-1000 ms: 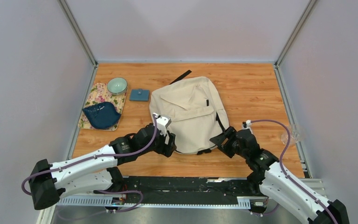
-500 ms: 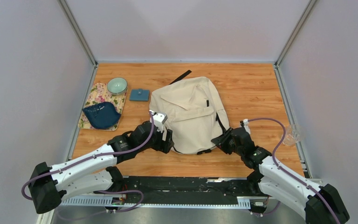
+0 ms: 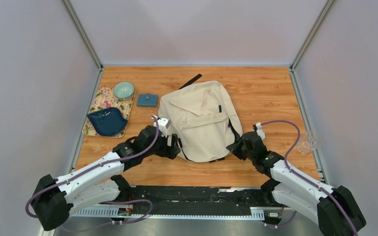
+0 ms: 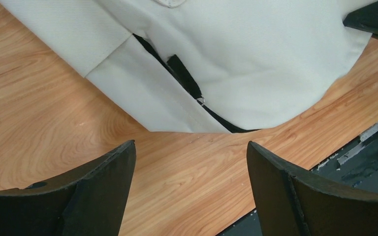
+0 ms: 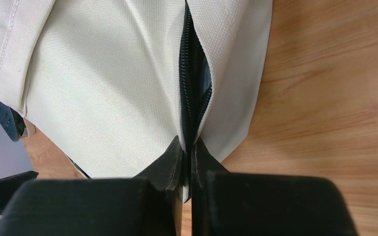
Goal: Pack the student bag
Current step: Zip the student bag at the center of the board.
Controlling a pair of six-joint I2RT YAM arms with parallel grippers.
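The right gripper [image 5: 187, 146] is pinching the student bag [image 3: 199, 118] at its side zipper [image 5: 189, 93], apparently to open it, while the left gripper [image 4: 191, 150] is hovering wide-jawed by the near-left edge.

This is looking like a robotics lab cell: plain grey panels [image 3: 197, 29] and metal posts [image 3: 81, 34] are enclosing a wooden surface [image 3: 266, 88], two robot arms [image 3: 93, 172] sitting on a black rail [image 3: 197, 194].

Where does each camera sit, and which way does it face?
Top external: above and behind the robot, facing down at the table; left arm and right arm show.
Left wrist: beside the student bag, facing its near edge; open left gripper shows.
Right wrist: facing the bag's zipper; right gripper pinches its edge.
All share the bag.
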